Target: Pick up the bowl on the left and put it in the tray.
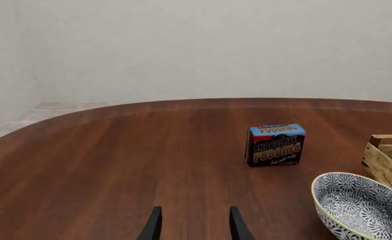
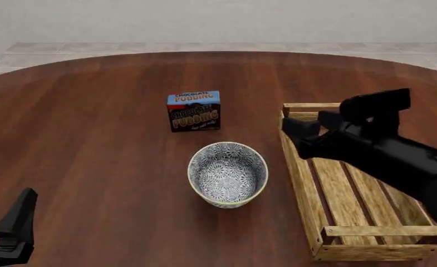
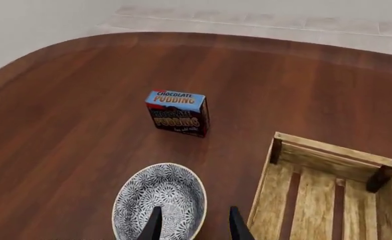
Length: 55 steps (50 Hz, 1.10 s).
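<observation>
1. One bowl [image 2: 228, 174] stood upright on the desk [image 2: 92, 139], between the pudding box [image 2: 194, 110] and the near edge, just beside the tray [image 2: 352, 189] but apart from it; it was not in the tray.
2. One tray lay on the desk, long side running away from the camera, with nothing visible inside it.
3. One pudding box stood upright beyond the bowl, apart from both bowl and tray.
4. Two claws were in view. The right claw [image 3: 194, 224] hung above the desk with the bowl's rim directly under its fingers [image 3: 154, 225]; the tray [image 3: 329, 190] lay to one side of it and the box [image 3: 177, 113] ahead. Its jaws stood parted at a moderate gap, holding nothing.
5. In the front view the right arm [image 2: 382, 147] reached across the far end of the tray, toward the bowl.
6. The left claw [image 1: 194, 225] sat low at the near left corner of the desk, well apart from everything. Its jaws were likewise parted and empty; ahead of it lay bare desk, with the bowl [image 1: 362, 205] and box [image 1: 275, 145] off to the side toward the tray [image 1: 387, 160].
</observation>
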Each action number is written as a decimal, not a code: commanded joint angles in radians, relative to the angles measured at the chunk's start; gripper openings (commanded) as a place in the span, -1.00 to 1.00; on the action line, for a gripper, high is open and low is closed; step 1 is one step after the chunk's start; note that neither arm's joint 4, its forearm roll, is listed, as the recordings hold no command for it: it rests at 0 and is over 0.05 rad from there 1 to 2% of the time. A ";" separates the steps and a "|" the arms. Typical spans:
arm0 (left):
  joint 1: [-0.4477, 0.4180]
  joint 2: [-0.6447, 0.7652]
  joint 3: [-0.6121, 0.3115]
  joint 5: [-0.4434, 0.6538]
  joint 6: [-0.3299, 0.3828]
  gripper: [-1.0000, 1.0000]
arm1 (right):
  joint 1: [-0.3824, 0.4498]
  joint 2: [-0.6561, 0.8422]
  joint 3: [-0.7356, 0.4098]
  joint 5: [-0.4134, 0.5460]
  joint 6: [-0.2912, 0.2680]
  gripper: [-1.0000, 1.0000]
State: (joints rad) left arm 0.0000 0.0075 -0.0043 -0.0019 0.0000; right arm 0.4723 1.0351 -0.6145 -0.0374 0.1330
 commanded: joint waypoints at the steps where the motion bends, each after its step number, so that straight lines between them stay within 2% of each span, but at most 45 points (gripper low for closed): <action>1: 0.000 0.000 0.000 0.000 0.000 1.00 | 0.023 0.077 -0.038 0.004 0.020 1.00; 32: 0.000 0.000 0.000 0.000 0.000 1.00 | 0.040 0.318 -0.042 -0.147 0.091 1.00; 55: 0.000 0.000 0.000 0.000 0.000 1.00 | 0.033 0.448 -0.048 -0.221 0.113 1.00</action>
State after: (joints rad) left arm 0.0000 0.0075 -0.0043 -0.0019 0.0000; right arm 0.5062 1.4326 -0.6614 -0.2292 0.2390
